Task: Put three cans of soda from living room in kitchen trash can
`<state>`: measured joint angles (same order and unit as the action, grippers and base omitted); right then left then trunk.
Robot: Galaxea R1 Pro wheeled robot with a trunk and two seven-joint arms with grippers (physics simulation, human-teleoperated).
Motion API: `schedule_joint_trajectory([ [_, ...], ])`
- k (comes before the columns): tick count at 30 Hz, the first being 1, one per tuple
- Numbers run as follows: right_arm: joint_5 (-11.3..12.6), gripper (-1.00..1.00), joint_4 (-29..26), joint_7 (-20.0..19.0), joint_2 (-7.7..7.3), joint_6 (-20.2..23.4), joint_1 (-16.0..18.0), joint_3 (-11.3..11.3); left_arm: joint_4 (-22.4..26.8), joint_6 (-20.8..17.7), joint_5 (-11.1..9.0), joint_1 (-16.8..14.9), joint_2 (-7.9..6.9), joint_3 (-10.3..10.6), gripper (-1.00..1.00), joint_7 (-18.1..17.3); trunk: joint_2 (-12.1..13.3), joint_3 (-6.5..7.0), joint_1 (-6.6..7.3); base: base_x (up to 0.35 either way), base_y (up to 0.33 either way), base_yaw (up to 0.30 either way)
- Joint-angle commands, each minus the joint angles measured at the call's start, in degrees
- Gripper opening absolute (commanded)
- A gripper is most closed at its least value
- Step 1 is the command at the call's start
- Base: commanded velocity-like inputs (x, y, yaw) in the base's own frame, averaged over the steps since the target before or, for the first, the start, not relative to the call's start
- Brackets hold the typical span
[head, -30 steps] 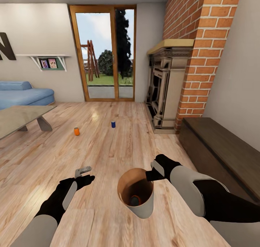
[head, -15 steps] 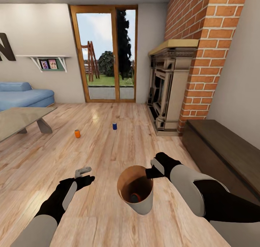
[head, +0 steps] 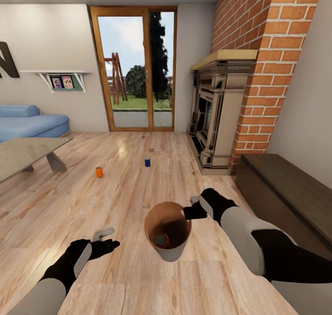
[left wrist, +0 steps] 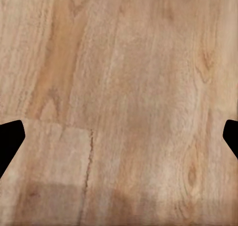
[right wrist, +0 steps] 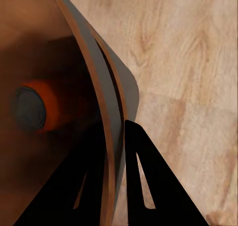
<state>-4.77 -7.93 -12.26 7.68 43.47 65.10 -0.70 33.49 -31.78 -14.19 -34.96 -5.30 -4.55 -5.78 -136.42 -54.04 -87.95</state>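
The tash can (head: 175,252), grey outside and tan inside, hangs tilted above the wooden floor, its mouth turned towards me. My right gripper (head: 190,208) is shut on its rim; the right wrist view shows the fingers (right wrist: 148,186) pinching the bin wall (right wrist: 106,94). One orange can of soda (head: 161,239) lies inside the bin (right wrist: 37,108). A second orange can (head: 99,172) and a dark blue can (head: 147,162) stand on the floor further ahead. My left gripper (head: 104,235) hovers open over bare floorboards (left wrist: 119,139), holding nothing.
A low grey table (head: 23,153) and blue sofa (head: 27,121) stand at the left. The fireplace (head: 216,112), brick chimney (head: 267,52) and a dark wooden bench (head: 286,190) line the right. Glass doors (head: 133,70) are ahead.
The bin has risen a little and swung left in my right gripper, and the can inside has shifted. My left arm has pulled back and down. The view has moved slightly.
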Motion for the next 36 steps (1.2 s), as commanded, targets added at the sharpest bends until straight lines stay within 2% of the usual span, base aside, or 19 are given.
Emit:
schedule_joint_trajectory([
  [1, 2.43, -1.0, -0.09, -0.44, -0.03, 0.21, 0.03, 1.68, -0.05, -0.48, 0.01, -0.01, -0.01, 0.0, 1.0, 0.05, -0.01, 0.01, 0.01, 0.01, 0.002, 0.0],
  [6, 2.27, -1.0, -0.19, -0.55, -0.17, 0.23, 0.03, 1.59, 0.22, -4.95, -0.24, -0.02, 0.03, -0.02, 1.0, 2.3, -0.01, 0.01, 0.01, 0.004, 0.001, 0.0],
  [9, 2.24, -1.0, -0.17, -0.56, -0.19, 0.24, -0.1, 1.31, 0.42, -5.97, -0.38, 0.01, 0.1, -0.02, 1.0, 3.31, -0.01, 0.01, 0.01, 0.001, 0.0, 0.0],
  [23, 2.16, -1.0, -0.23, -0.2, -0.29, -0.07, -2.26, 0.94, 0.11, -6.7, -0.02, 0.07, 0.37, 0.38, 1.0, 4.05, -0.01, 0.01, 0.01, 0.0, 0.0, 0.0],
  [29, 2.14, -1.0, -0.25, 0.2, -0.41, -0.06, -2.67, 0.89, -0.12, -6.8, 0.02, 0.07, 0.45, 0.38, 1.0, 4.12, 2.4, 1.09, 1.32, 0.0, 0.0, 0.0],
  [36, 2.01, -1.0, -0.31, 0.52, -0.78, -0.24, -3.4, 0.87, -3.93, -6.62, -0.02, 0.03, 0.24, 0.24, 1.0, 4.22, 5.21, 2.34, 2.86, 0.0, 0.0, 0.0],
])
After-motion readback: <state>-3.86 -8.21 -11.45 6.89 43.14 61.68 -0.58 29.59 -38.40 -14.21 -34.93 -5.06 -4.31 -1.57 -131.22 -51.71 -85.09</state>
